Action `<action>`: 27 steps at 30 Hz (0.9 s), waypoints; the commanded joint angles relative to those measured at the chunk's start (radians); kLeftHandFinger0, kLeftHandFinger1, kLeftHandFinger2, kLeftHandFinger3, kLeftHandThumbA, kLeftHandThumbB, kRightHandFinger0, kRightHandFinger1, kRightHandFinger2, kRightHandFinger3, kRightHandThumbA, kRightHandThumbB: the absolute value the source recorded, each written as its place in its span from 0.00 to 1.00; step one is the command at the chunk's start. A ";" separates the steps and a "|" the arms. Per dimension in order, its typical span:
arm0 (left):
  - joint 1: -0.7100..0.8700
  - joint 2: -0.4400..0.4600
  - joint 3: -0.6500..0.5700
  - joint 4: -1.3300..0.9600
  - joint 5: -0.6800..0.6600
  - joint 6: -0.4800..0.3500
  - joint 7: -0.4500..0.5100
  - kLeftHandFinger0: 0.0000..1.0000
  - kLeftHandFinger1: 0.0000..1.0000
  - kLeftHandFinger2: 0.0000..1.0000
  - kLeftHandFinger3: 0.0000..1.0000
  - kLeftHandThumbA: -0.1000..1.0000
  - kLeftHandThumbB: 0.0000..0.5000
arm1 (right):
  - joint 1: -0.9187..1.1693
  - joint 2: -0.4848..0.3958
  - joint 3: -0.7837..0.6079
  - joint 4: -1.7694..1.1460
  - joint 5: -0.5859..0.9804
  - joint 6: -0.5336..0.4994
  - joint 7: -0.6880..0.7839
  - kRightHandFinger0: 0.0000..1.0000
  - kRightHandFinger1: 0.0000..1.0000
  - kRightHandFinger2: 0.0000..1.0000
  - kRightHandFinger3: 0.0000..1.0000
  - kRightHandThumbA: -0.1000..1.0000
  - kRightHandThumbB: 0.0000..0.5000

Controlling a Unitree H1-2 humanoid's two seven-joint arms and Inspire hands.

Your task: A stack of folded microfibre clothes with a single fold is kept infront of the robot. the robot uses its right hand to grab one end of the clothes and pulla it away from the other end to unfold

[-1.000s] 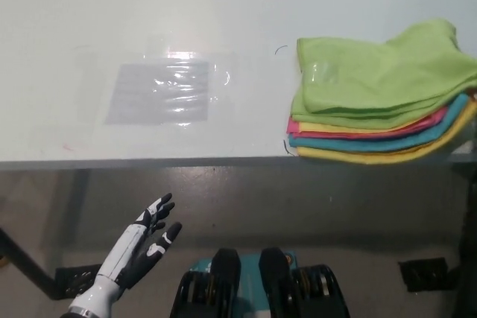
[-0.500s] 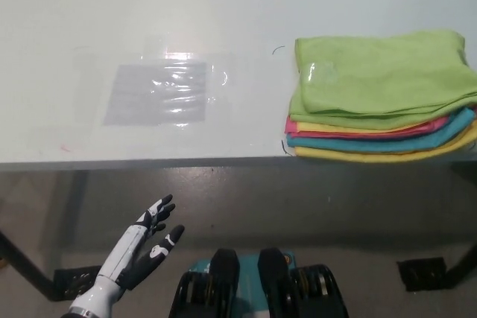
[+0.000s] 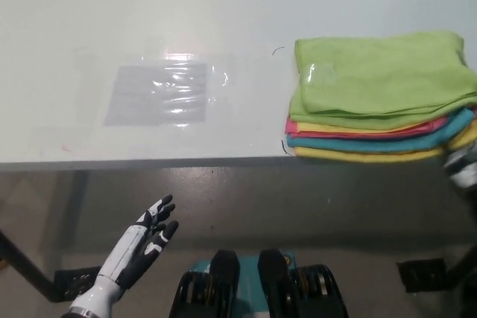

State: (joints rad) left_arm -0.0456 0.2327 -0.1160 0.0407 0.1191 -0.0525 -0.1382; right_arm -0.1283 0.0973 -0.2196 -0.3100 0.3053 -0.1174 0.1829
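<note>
Right hand (image 3: pixel 463 169), cropped at frame edge, possibly below cloths (image 3: pixel 380 102).

the white left hand (image 3: pixel 145 240) sits at about seven o'clock in the head view, low in the picture. its forearm runs up from the bottom edge and leans toward one o'clock. the palm faces inward and the dark-tipped fingers (image 3: pixel 162 209) are spread apart, closed on nothing. at about four o'clock, right at the edge of the picture, only a small part of the right hand (image 3: pixel 463 169) shows, too little to tell its pose.
</note>
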 commanded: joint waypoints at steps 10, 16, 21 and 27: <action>-0.009 -0.006 0.028 -0.026 -0.043 -0.085 -0.003 1.00 1.00 1.00 1.00 0.96 0.55 | 0.007 -0.162 0.209 0.333 -0.185 -0.075 0.037 1.00 1.00 1.00 1.00 1.00 0.54; 0.003 -0.021 0.030 -0.032 -0.042 -0.096 0.003 1.00 1.00 1.00 1.00 0.95 0.55 | 0.024 -0.188 0.200 0.368 -0.131 -0.013 0.046 1.00 1.00 1.00 1.00 1.00 0.37; 0.043 -0.029 0.027 -0.055 -0.045 -0.102 -0.001 1.00 1.00 1.00 1.00 0.95 0.56 | 0.090 -0.191 0.210 0.367 -0.122 -0.008 0.061 1.00 1.00 1.00 1.00 1.00 0.34; 0.050 -0.028 0.027 -0.065 -0.050 -0.095 -0.007 1.00 1.00 1.00 1.00 0.92 0.53 | 0.115 -0.189 0.218 0.374 -0.136 -0.012 0.057 1.00 1.00 1.00 1.00 1.00 0.36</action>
State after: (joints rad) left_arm 0.0177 0.2025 -0.0970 0.0062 0.0863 -0.1100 -0.1382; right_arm 0.0007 -0.0834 -0.0110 0.0721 0.1489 -0.1300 0.2199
